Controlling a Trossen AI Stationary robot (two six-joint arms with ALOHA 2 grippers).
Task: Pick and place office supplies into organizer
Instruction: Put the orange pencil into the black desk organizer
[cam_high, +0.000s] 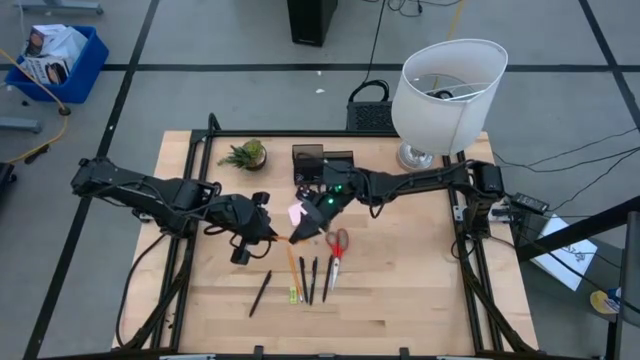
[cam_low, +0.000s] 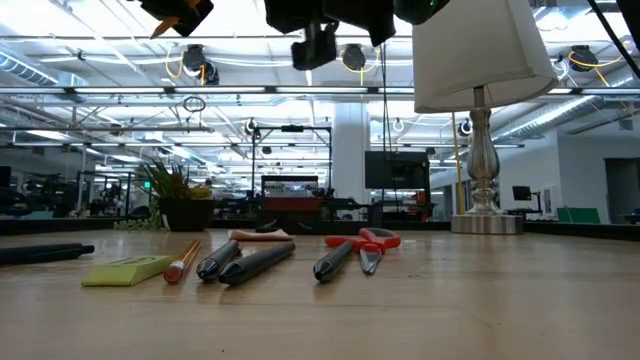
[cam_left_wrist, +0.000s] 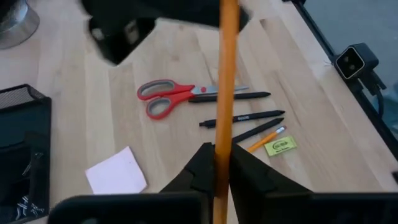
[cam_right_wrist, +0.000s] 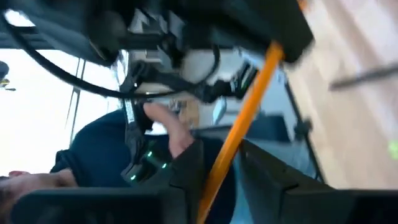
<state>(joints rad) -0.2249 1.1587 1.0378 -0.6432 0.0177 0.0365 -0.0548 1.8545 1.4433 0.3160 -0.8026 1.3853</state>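
High view: lamp (cam_high: 445, 90) beside organizer (cam_high: 322, 163).

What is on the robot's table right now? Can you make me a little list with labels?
held item: orange pencil, pinched in the left gripper
right gripper: close against the same pencil, above the table middle; grip unclear
scissors: red-handled scissors lying flat
pens: black pens side by side, one more apart
sticky notes: pink pad near the grippers
organizer: dark tray at the back edge
extras: potted plant, lamp
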